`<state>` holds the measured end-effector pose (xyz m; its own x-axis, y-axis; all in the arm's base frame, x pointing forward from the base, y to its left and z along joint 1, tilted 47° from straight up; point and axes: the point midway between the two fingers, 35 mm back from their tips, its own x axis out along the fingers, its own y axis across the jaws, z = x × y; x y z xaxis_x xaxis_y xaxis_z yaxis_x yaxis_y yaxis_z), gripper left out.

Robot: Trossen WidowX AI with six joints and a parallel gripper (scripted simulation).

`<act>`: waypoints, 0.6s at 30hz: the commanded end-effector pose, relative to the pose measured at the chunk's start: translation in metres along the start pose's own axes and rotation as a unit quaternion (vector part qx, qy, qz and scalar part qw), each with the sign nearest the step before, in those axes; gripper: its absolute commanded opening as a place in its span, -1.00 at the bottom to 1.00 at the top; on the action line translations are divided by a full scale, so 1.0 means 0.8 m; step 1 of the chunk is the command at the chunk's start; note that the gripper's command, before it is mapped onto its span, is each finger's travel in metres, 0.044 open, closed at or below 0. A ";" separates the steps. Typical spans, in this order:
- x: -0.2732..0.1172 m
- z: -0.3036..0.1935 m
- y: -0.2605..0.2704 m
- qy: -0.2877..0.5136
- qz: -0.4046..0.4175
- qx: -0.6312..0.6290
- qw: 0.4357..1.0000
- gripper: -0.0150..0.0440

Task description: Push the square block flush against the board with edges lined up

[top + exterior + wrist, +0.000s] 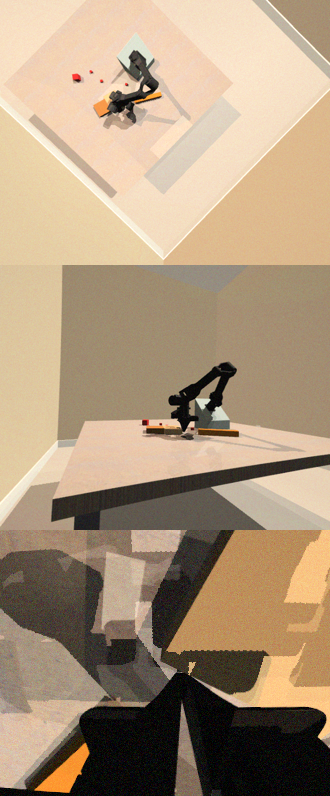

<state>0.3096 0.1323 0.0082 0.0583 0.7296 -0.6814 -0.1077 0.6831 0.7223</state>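
Observation:
The square block (100,107) (154,430) is orange and lies flat at the left of the work area. The pale tan board (108,97) (173,431) (235,605) lies flat at its right, partly hidden under the arm in the top view. In the side view they meet with no gap showing, and their front faces look about even; the arm hides much of this seam from above. My gripper (134,120) (183,430) (180,677) is shut and empty, pointing down low beside the board's right end. Whether the tips touch it I cannot tell.
A long orange bar (149,97) (218,432) (62,775) lies right of the gripper. A red cube (76,77) (145,422) and several tiny red cubes (90,71) (101,80) (126,84) lie behind. A grey-green wedge-shaped box (135,41) (220,424) stands at the arm's base.

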 end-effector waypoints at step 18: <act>0.002 -0.004 -0.005 0.002 0.000 0.000 1.000 -0.49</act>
<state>0.3123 0.1310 0.0044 0.0546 0.7305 -0.6808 -0.1071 0.6821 0.7233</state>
